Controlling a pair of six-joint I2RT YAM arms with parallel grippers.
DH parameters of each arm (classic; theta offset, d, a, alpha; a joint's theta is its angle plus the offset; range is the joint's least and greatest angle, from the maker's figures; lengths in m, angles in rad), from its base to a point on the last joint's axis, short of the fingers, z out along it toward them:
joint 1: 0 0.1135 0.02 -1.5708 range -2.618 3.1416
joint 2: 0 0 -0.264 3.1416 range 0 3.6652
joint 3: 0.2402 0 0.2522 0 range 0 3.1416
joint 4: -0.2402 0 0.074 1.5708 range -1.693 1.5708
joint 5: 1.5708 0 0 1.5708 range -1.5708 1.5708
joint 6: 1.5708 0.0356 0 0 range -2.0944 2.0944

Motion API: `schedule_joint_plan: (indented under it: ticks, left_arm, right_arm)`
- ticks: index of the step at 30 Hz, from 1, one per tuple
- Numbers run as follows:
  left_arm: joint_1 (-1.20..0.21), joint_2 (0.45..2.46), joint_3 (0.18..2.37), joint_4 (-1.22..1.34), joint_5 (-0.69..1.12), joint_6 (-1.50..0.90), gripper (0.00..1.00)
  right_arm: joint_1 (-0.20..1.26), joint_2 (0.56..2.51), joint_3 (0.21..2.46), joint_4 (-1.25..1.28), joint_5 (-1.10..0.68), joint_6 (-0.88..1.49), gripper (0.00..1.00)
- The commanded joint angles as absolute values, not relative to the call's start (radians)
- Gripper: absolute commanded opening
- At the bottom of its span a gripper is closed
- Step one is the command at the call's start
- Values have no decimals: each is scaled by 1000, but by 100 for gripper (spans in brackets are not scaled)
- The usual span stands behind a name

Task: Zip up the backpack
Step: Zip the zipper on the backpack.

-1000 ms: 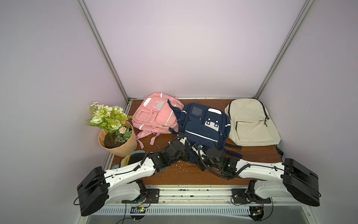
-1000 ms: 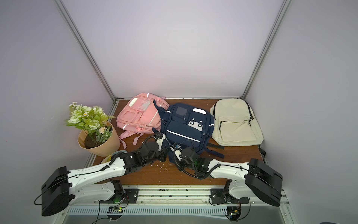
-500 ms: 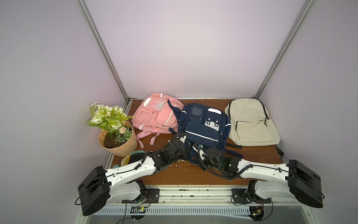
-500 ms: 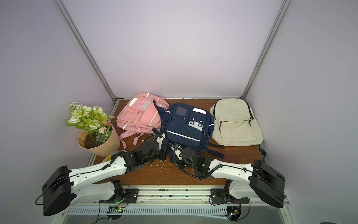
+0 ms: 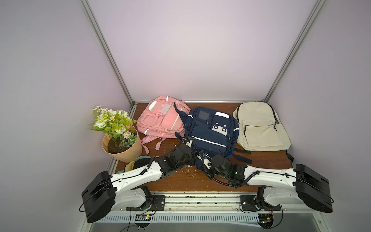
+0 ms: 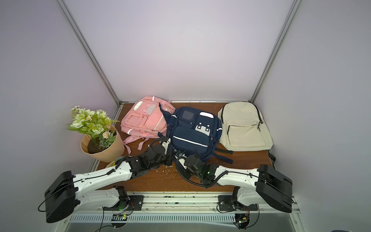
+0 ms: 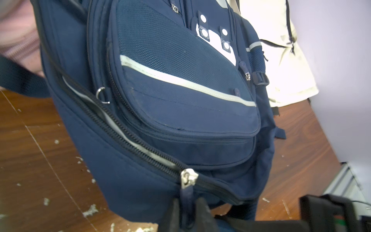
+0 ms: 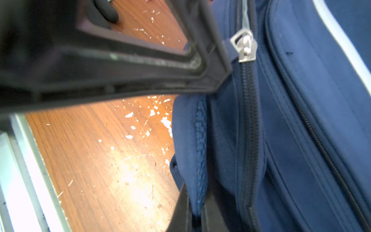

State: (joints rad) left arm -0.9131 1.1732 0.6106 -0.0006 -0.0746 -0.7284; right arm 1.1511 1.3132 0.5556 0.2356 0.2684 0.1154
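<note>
Three backpacks on the table (image 5: 180, 183). The item of concern is the navy backpack (image 5: 208, 132), middle of the row, its near end lying right against both grippers.

- Left gripper (image 7: 187, 201): fingers drawn together on the navy pull tab (image 7: 187, 193), with the metal slider (image 7: 188, 177) just beyond the tips.
- Right gripper (image 8: 196, 192): clamped on a fabric fold (image 8: 198, 140) at the bag's edge, close beside the left gripper.
- Zipper track (image 7: 124, 138): gaping with grey lining showing where it runs away from the left gripper past the slider. It is joined on the stretch toward the right gripper.
- Handling, estimated: light, soft and limp cloth shell, apt to bunch ahead of the slider unless held taut. The tab is small and floppy.
- Best hold: the tab close to the slider, with a counter-hold on the cloth behind it.
- Also present: pink backpack (image 5: 160, 120), cream backpack (image 5: 259, 128) and flower pot (image 5: 122, 150), all apart from both grippers.
</note>
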Motion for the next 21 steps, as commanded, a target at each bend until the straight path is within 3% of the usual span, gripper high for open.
schedule_joint_plan:
  ticks: [1,12,16,21]
  left_arm:
    - [-902,1139,618,36,-45,-728,20]
    - [-899,1153,605,-20,-84,-743,23]
    - [-900,1149,608,-94,-123,-737,37]
    - [-931,1187,617,-71,-103,-729,38]
  right_arm:
    - [1163,1329,594,258,301,125,0]
    - [1163,1311,595,259,335,129,0]
    - [1163,1309,594,255,339,130,0]
    - [1163,1324,601,262,333,133,0]
